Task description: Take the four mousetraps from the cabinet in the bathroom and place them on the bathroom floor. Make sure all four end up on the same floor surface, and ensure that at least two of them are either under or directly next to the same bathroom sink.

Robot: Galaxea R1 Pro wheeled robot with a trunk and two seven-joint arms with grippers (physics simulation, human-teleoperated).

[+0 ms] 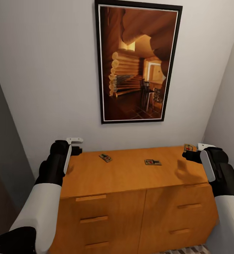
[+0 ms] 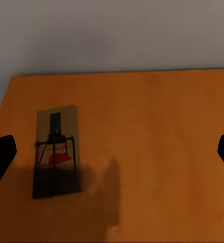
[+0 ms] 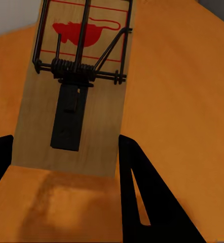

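The right gripper (image 1: 191, 152) pinches one mousetrap (image 1: 189, 147) by its plain end and holds it clear above the cabinet (image 1: 131, 190), probably so it can be carried off to the floor. The left gripper (image 1: 76, 146) hangs spread over the cabinet's other end, with a second mousetrap (image 2: 56, 152) lying flat just below and ahead of it, seemingly lined up for a grab. Two more mousetraps rest between the two grippers.
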